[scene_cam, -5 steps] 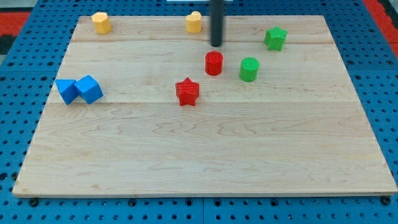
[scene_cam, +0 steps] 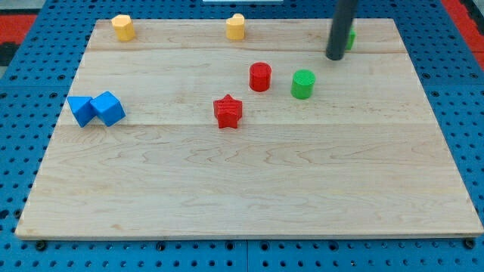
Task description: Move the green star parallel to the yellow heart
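While my tip (scene_cam: 334,57) is resting on the board (scene_cam: 249,189) near the view's top right, the rod is covering most of the green star (scene_cam: 350,38); only a green sliver is showing just right of the rod. No fingers on this rig, so nothing is opening or clamping. Green cylinder (scene_cam: 303,83) is sitting below-left of my tip, red cylinder (scene_cam: 260,76) further left, red star (scene_cam: 228,111) beyond. Yellow heart (scene_cam: 236,26) is lying well left of my tip, along the top edge.
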{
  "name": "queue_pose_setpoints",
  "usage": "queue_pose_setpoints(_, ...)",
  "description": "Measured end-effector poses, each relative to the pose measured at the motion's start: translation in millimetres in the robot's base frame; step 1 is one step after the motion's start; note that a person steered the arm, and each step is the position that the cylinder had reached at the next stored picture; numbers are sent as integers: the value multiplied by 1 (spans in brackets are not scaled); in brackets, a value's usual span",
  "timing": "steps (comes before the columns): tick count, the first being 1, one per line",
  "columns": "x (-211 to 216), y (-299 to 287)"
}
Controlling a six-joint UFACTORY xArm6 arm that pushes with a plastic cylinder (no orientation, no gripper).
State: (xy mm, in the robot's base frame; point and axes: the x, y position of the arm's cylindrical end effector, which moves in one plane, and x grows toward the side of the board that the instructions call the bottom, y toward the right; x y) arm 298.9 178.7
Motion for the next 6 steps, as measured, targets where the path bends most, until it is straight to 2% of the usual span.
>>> queue_pose_setpoints(2, -47, 12)
queue_pose_setpoints(4, -42, 12)
queue_pose_setpoints(5, -17, 9)
queue_pose_setpoints(6, -10, -24)
